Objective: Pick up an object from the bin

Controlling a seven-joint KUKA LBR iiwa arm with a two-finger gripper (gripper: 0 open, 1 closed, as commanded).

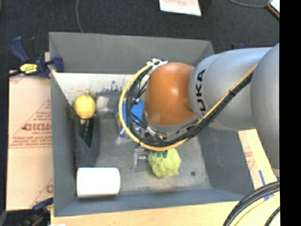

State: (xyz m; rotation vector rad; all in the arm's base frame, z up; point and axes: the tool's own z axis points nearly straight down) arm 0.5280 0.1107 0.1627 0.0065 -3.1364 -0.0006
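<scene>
You are looking at an early stage of the pick: nothing in the grey bin [131,55] is lifted yet, as far as this view shows. The arm reaches in from the view's right, and its orange wrist cover [169,98] with looped cables hides much of the bin's middle. Below that cover, the hand [139,159] sits low over the floor in the bin's near half, and you cannot tell whether it is wide or narrow, nor whether anything is in it. The closest thing is a yellow-green crumpled lump [165,164], lying just beside the hand on the side toward the view's right; you cannot tell whether the two touch. I judge that lump the likely target, though nothing confirms it. A blue thing [137,111] peeks out behind the cables, mostly hidden. Well apart, along the bin's left side, lie a yellow round fruit-like thing [85,106], a dark object [88,133] just below it, and a white block [98,181] in the near left corner. What is left, by my reading, is nearly all of the job: settle the hand around one thing, close on it, and raise it clear of the bin's walls.
</scene>
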